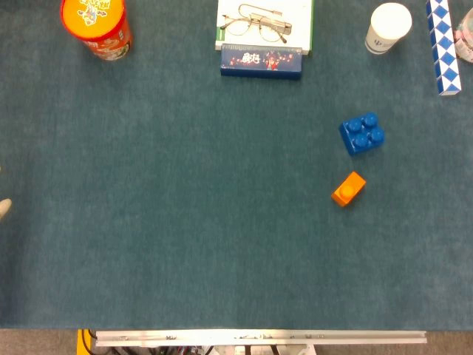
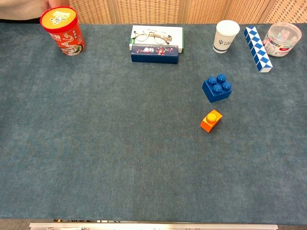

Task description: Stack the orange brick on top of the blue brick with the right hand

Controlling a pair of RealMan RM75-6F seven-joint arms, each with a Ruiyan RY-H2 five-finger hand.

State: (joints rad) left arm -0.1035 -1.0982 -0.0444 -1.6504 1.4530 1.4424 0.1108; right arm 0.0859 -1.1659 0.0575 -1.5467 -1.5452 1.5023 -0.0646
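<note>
A: Where is the orange brick (image 1: 349, 188)?

B: Right of centre on the tabletop (image 1: 185, 222), lying flat and a bit askew. The blue brick (image 1: 362, 133) sits just above it in the frame, near but apart.

A: And in the chest view?

B: Same layout: orange brick (image 2: 211, 120) below, blue brick (image 2: 217, 87) above, a gap between them.

A: How does the brick lie relative to the robot hand?

B: Only a fingertip of the left hand appears, at the left edge of the head view, so nothing is holding or touching it. Whether either hand is released or clenched, I cannot tell.

A: What else is there?

B: Along the top edge: a red can (image 1: 96, 26) at upper left, glasses (image 1: 255, 24) on a box (image 1: 261, 59), a paper cup (image 1: 388, 27), and a blue-and-white block (image 1: 442, 48) at upper right.
</note>
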